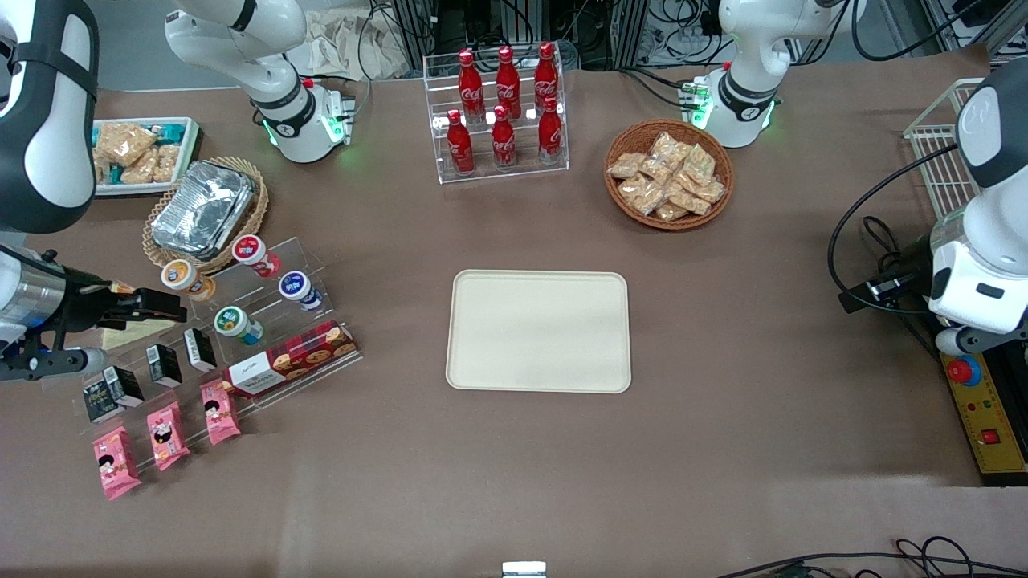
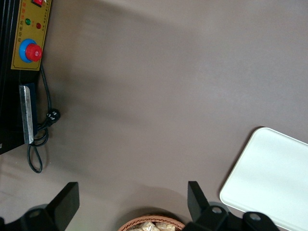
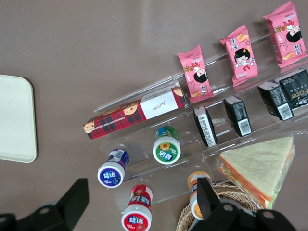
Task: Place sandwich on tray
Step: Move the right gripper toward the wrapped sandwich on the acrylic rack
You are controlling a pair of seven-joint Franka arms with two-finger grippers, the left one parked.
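- One sandwich (image 3: 260,168) sits on the clear stepped display stand (image 3: 226,144), at the working arm's end of the table. It is a pale triangular wedge with orange and green filling along one edge, lying beside the small black cartons (image 3: 238,115) and close to the rim of a wicker basket (image 3: 226,197).
- The gripper (image 3: 139,202) hangs above that stand with its two dark fingers spread wide apart and nothing between them; the capped cups (image 3: 166,147) lie below the gap (the sandwich is off to one side of it, not between the fingers).
- In the front view the gripper (image 1: 157,305) shows over the stand near the foil container (image 1: 201,209), and the sandwich is mostly hidden there.
- The tray (image 1: 538,331) lies flat mid-table, well apart from the stand, bare on top.
- Pink snack packets (image 3: 238,55) line the stand's lowest step, nearest the front camera, with a plaid biscuit box (image 3: 134,115) beside them.
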